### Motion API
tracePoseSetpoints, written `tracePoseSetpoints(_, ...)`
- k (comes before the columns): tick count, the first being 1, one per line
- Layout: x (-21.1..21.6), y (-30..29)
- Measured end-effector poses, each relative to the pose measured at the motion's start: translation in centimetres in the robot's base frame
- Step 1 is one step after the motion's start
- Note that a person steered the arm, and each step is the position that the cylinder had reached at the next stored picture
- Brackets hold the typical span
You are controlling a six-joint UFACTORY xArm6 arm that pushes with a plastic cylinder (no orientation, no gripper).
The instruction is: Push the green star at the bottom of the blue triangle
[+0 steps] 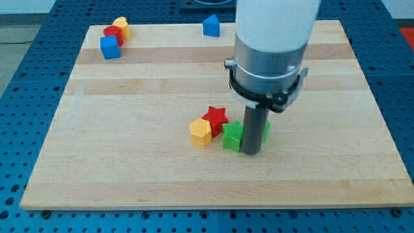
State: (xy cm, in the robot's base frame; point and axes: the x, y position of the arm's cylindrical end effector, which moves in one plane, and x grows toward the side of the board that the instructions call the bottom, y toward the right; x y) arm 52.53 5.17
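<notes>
Nearest on the bench (129, 175): our tip (251, 153), touching the green block (232, 136) on its right, a second green piece (266, 131) half hidden behind the rod, either perhaps the star, shapes unclear; we carry no gripper; yellow block (201, 132), red star (216, 118) alongside; far left, blue cube (110, 47), red block (113, 33), yellow block (121, 26); farthest, blue triangle (211, 25).

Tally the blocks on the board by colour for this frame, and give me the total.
Red: 2, the red star and a red block at the view's top left
Yellow: 2
Blue: 2
Green: 2, either side of my tip
Total: 8
</notes>
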Motion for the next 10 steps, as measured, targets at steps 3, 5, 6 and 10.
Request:
tracePoseSetpoints(3,-1.5,-3.5)
tracePoseSetpoints(5,-1.5,-8.0)
tracePoseSetpoints(6,-3.3,-9.7)
tracePoseSetpoints(10,-10.7,-13.0)
